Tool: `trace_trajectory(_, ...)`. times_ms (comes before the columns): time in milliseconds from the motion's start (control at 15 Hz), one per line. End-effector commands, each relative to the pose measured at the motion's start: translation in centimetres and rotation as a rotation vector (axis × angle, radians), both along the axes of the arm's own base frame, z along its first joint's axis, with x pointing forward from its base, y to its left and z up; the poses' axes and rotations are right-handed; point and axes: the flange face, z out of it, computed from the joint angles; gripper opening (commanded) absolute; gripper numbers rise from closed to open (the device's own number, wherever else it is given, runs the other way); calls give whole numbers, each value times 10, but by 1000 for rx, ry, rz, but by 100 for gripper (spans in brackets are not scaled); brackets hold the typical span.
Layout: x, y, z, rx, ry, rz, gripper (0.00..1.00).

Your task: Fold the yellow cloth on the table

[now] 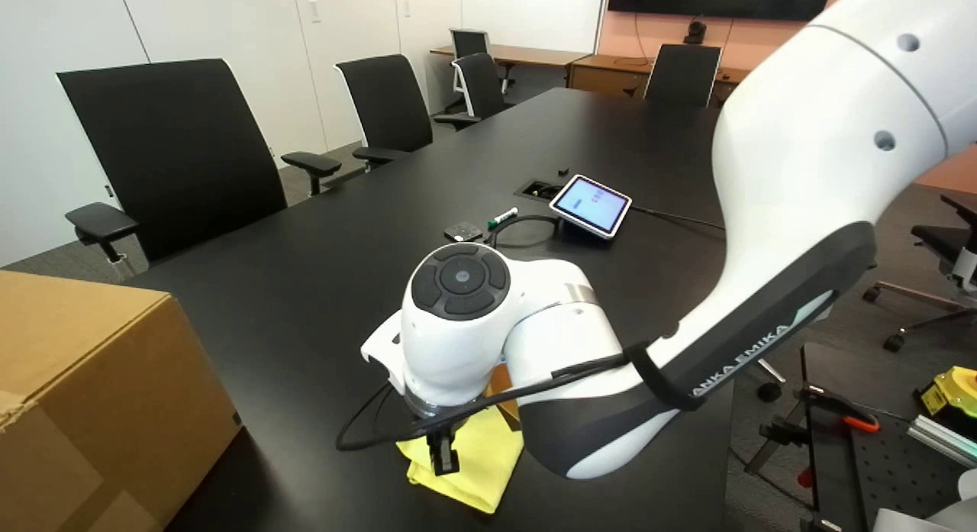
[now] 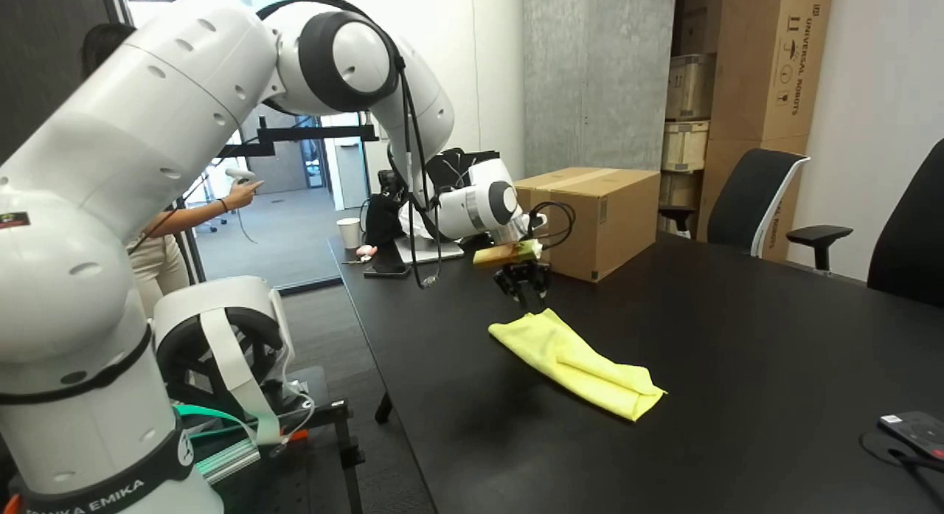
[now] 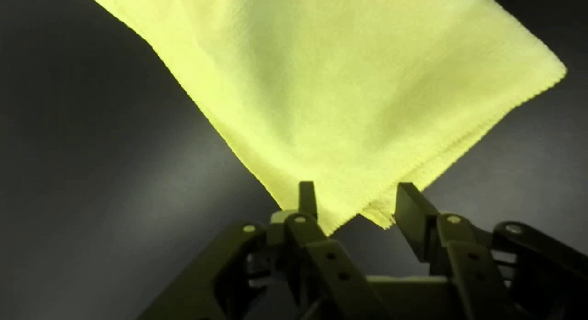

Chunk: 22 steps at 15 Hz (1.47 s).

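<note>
The yellow cloth lies on the black table, and shows in both exterior views. It looks folded over into layers, with a raised crease along it. In the wrist view the cloth narrows to two overlapping corners, and a lower layer shows along its right edge. My gripper is open, its two fingers apart over these corners with nothing held. In both exterior views the gripper points down at one end of the cloth. Whether the fingertips touch the cloth I cannot tell.
A cardboard box stands on the table near the gripper. A tablet, a marker and cables lie farther along. A laptop, a phone and a white cup are near the table's edge.
</note>
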Motion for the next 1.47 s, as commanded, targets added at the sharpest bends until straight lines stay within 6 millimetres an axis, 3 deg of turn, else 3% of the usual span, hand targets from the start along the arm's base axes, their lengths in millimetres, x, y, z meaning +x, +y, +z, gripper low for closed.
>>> trace_trajectory(0, -2, 17, 27, 64, 59, 36, 80)
trace_trajectory(200, -10, 3, 48, 39, 129, -45, 99)
trace_trajectory(533, -36, -77, 107, -61, 249, -300, 100)
trace_trajectory(733, -64, -119, 140, -35, 273, -466, 100)
trace_trajectory(1000, -120, -149, 168, 75, 317, -654, 100)
trace_trajectory(1400, -220, -172, 189, 223, 360, -845, 100)
